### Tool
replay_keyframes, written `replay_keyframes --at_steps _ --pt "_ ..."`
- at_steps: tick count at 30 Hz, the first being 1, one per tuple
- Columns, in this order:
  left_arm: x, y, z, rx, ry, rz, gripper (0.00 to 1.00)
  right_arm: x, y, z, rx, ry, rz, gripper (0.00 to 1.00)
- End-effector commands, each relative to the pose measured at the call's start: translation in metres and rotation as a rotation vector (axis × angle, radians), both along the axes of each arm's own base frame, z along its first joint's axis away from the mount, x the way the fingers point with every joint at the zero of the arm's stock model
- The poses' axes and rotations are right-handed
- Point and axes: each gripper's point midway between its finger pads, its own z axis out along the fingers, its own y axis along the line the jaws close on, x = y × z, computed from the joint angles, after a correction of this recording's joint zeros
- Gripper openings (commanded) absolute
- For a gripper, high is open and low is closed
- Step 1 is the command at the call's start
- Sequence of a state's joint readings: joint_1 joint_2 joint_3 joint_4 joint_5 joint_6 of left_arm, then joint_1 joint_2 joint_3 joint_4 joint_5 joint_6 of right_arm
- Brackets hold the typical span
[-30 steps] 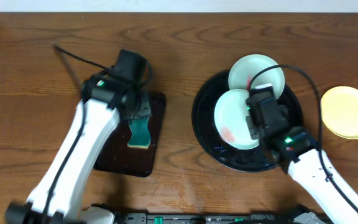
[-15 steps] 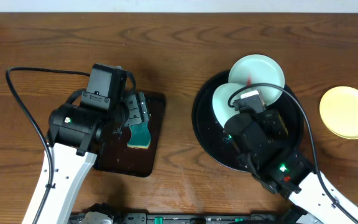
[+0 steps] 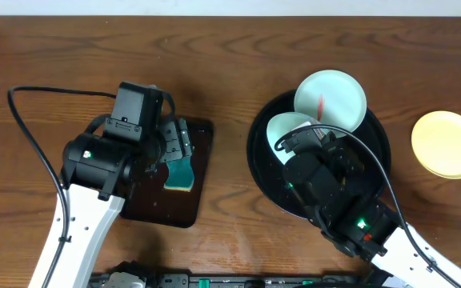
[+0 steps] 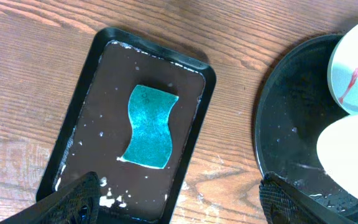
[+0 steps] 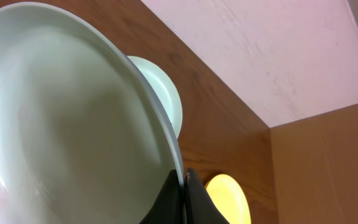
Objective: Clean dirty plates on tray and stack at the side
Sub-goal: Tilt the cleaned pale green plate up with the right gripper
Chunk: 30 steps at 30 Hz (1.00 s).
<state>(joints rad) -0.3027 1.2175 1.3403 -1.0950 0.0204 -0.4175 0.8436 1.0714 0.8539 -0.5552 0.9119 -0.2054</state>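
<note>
Firmly pinching plate rim, right gripper upturned.

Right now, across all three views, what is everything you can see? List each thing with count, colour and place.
table: 1, brown wood, under everything
round tray: 1, glossy black, right of centre
smeared white plate: 1, white with a red streak, at the round tray's far edge
tilted white plate: 1, white, raised on edge over the round tray
yellow plate: 1, pale yellow, on the table right of the round tray
rectangular tray: 1, dark, wet, left of centre
sponge: 1, teal, lying in the rectangular tray
left tool: 1, black, open, above the rectangular tray, holding nothing
right tool: 1, black, shut on the tilted white plate's rim
</note>
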Motion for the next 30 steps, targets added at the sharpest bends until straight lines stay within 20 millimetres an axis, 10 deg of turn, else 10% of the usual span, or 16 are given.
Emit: replay_keyframes --at_steps 1,30 --pt "0.0006 0.0022 0.002 0.006 -0.006 0.002 0.82 0.0006 -0.001 0.014 -0.008 -0.037 -0.008 0.01" --pt "0.0006 0.0022 0.002 0.006 -0.006 0.002 0.83 0.0007 -0.0059 0.0169 -0.024 -0.053 -0.032 0.01"
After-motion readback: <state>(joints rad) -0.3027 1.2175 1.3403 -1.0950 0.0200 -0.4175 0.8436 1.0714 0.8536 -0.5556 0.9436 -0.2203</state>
